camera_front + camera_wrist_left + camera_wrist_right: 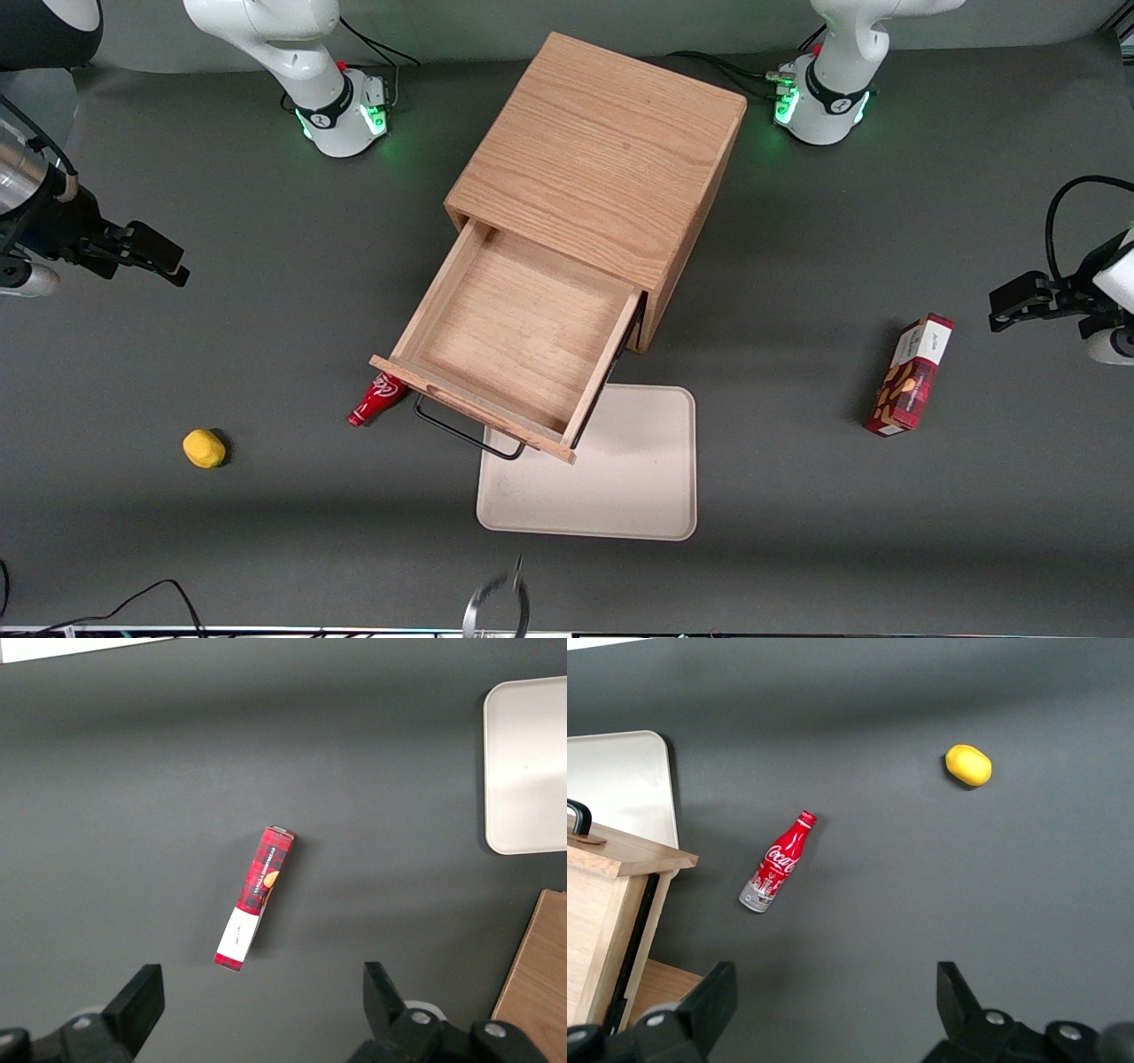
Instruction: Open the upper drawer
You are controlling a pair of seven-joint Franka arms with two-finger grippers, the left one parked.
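Upper drawer point(509, 341), a shallow light-oak tray with a thin black wire pull handle point(461, 431), stands pulled well out of the oak cabinet point(602, 159) at the middle of the dark grey bench point(797, 496), and I see its plain wooden floor bare. Its front edge overhangs a cream rounded-corner tray point(620, 483) lying on the bench. A red cola bottle point(776, 865) lies on its side just beside the drawer front, and a yellow lemon-like object point(968, 765) sits well apart toward the working arm's end. A red tartan carton point(910, 375) lies toward the parked arm's end. My pincer point(146, 255) hangs above the bench at the working arm's end, fingers point(709, 1005) spread wide, gripping nothing.
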